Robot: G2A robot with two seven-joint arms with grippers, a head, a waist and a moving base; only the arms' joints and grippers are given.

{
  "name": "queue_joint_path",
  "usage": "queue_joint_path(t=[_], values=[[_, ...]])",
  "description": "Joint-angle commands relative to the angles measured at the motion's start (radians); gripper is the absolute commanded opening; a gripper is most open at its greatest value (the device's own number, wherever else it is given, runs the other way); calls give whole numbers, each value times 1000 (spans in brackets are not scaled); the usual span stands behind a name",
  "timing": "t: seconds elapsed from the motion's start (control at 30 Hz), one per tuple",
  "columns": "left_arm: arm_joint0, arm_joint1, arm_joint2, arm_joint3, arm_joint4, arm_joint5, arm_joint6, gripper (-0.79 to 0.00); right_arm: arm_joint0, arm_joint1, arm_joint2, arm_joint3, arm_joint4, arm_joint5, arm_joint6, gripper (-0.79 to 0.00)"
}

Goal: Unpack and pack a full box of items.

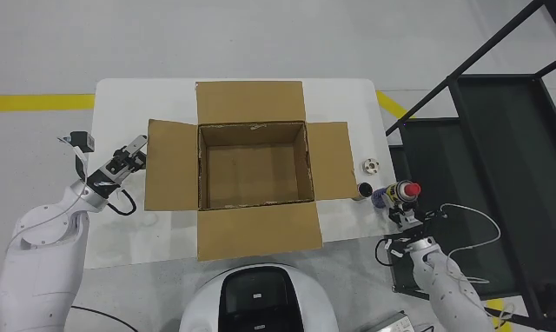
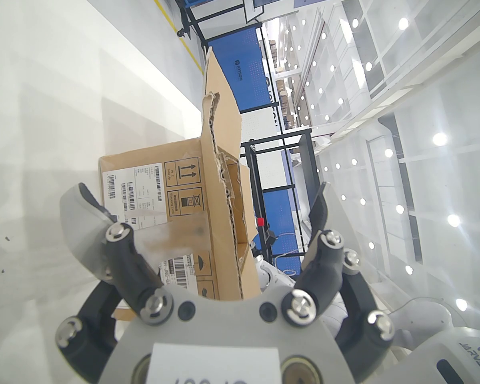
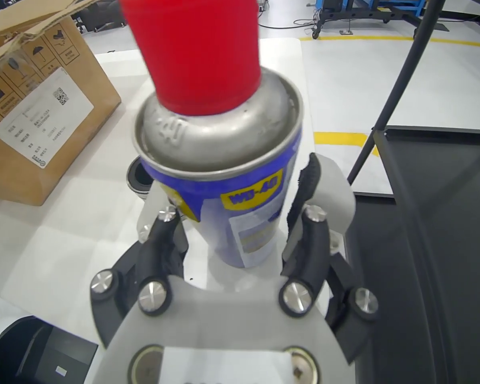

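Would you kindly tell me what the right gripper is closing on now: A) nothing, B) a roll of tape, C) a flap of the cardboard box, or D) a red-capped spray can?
D: in the right wrist view the right gripper has its fingers on either side of the red-capped spray can, closing on its blue body.

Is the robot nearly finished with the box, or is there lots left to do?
Done: the box is open and looks empty. In hand: the right gripper is closing on the spray can near the right edge of the table; the left gripper is open beside the box. Left: the can, a white roll and a dark cylinder are outside, not yet packed.
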Motion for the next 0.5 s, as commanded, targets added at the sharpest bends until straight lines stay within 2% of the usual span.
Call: queue_joint_path(t=[0.0,0.27,0.37,0.47], values=[[0,0,0,0,0,0,0,0,-1,0,-1,-3,-1,-6,-1,-785],[0,0,0,0,0,0,0,0,-43,11,11,-69,-52,-16,-102,-785],[0,0,0,0,0,0,0,0,-87,20,44,-142,-81,45,-140,-785],[0,0,0,0,0,0,0,0,-147,31,93,-271,-112,136,-117,-785]])
